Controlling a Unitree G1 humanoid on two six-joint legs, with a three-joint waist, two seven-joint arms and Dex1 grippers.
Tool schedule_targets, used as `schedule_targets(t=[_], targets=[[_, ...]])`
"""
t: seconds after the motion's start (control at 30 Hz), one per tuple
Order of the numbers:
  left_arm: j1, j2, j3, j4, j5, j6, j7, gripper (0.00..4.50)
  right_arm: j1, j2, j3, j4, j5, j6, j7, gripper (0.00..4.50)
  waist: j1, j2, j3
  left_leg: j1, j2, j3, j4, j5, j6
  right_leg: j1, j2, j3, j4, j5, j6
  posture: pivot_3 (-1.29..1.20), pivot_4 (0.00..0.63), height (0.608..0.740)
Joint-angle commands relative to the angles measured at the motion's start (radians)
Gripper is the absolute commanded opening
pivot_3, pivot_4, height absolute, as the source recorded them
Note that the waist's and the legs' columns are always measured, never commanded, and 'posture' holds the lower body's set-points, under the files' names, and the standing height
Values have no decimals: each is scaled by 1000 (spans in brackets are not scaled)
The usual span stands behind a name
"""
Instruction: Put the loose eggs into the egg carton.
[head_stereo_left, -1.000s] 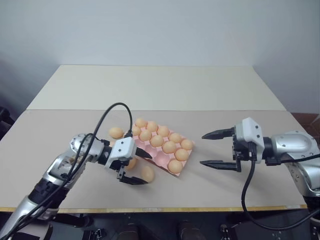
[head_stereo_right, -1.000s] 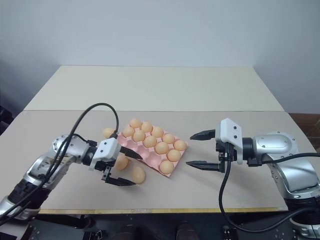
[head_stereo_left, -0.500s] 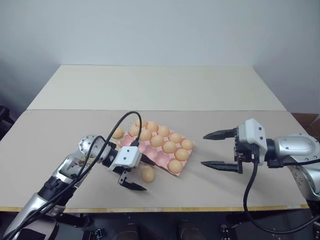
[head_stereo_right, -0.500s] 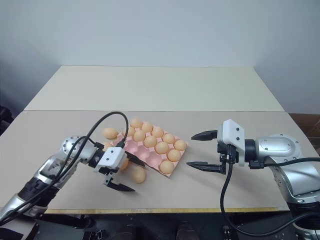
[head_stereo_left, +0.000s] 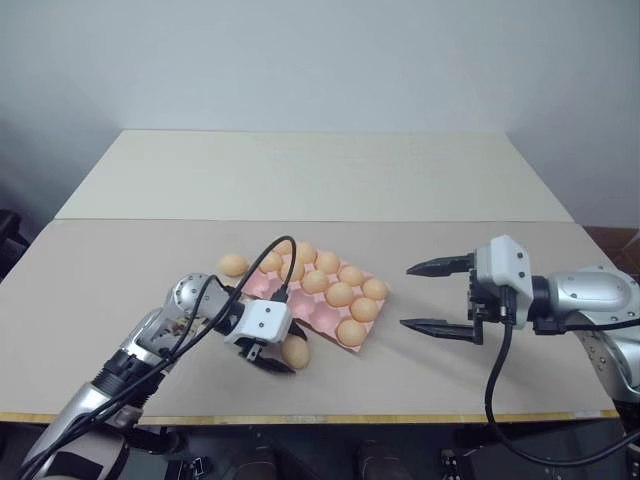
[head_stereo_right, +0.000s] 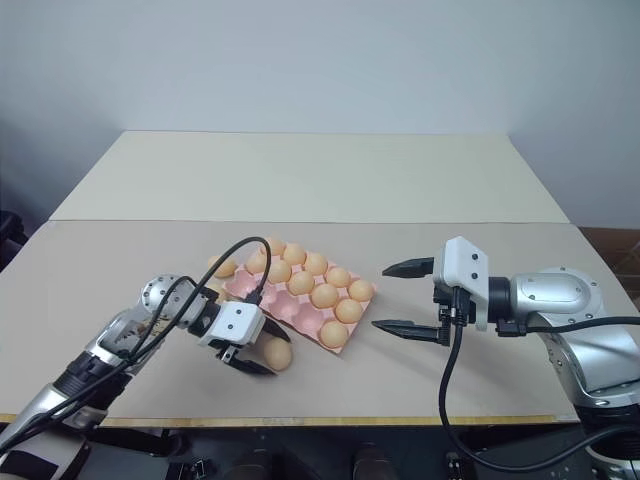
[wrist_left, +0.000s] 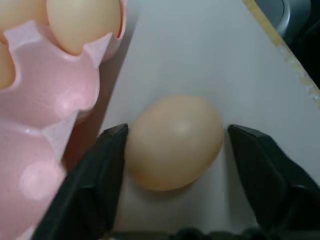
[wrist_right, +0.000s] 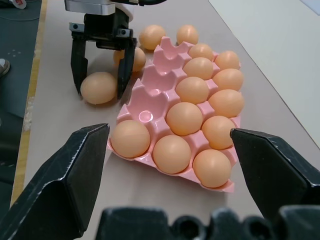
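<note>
1. Loose egg (wrist_left: 172, 141) — lies on its side on the table (head_stereo_left: 400, 190) just beside the near edge of the egg carton (wrist_right: 150, 102), long axis flat to the surface.
2. My left gripper (head_stereo_left: 275, 357) — fingers straddle this egg: one touches it on the carton side, the other stands a sliver off; not clamped.
3. My right gripper (head_stereo_left: 428, 296) — fingers wide apart, empty, hovering right of the carton.
4. Right wrist view — two more loose eggs (wrist_right: 152, 36) past the carton's far corner, and four bare pink cups.
5. Left wrist view — the table's yellow edge strip.
6. Surface — pale beige tabletop; plain grey-white wall behind.
</note>
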Motion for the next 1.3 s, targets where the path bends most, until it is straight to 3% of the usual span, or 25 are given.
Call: schedule_targets(t=[0.03, 0.17, 0.4, 0.5, 0.63, 0.77, 0.87, 1.03, 1.3], targets=[[-14, -4, 17, -12, -2, -4, 17, 2074, -15, -9, -30, -32, 15, 3, -12, 4500, 0, 0, 0, 0, 0, 0, 0, 0, 0, 0, 0, 0, 0, 0, 0, 0, 150, 740], [-16, -5, 39, -22, -52, 22, 1, 2074, -14, -3, -30, -30, 18, 5, -22, 4500, -1, 0, 0, 0, 0, 0, 0, 0, 0, 0, 0, 0, 0, 0, 0, 0, 150, 740], [-87, -45, 152, -73, -267, 237, -3, 2074, -4, -2, -31, -31, 17, -4, -28, 4500, 1, 0, 0, 0, 0, -1, 0, 0, 0, 0, 0, 0, 1, 0, 0, 0, 150, 740], [-108, -82, 150, -63, -261, 258, 42, 2074, -3, 0, -30, -33, 15, -7, -32, 4500, 0, 0, 0, 0, 0, -1, 1, 0, 0, 0, 0, 0, 0, 0, 0, 0, 150, 740], [-124, -153, 109, -3, -144, 188, 160, 2074, -5, -3, -39, -39, 21, -2, -36, 4500, 2, 0, 0, 0, 0, -1, 1, 0, 0, 0, 0, 0, 0, 0, 0, 0, 150, 740], [-137, -184, 104, 27, -129, 179, 176, 2074, 5, -10, -51, -46, 23, -1, -36, 4500, 0, 0, 0, 0, 0, -1, 1, 0, 0, 0, 0, 0, 1, 0, 0, 0, 150, 740], [-139, -184, 101, 37, -119, 166, 171, 2794, 12, -10, -56, -50, 21, 0, -42, 4500, 0, 0, 0, 0, 0, -1, 1, 0, 0, 0, 0, 0, 0, 0, 0, 0, 150, 740], [-133, -177, 144, -7, -170, 206, 174, 4482, 12, -8, -55, -51, 20, 0, -44, 4500, 1, 0, 0, 0, -1, -1, 1, 0, 0, 0, 0, 0, 1, 0, 0, 0, 150, 740], [-15, -15, 326, -146, -288, 331, 184, 4482, 0, -1, -40, -24, 9, -15, -36, 4500, -9, 0, 0, 0, 0, -1, 1, 0, 0, 0, 0, 0, 1, 0, 0, 0, 150, 740]])
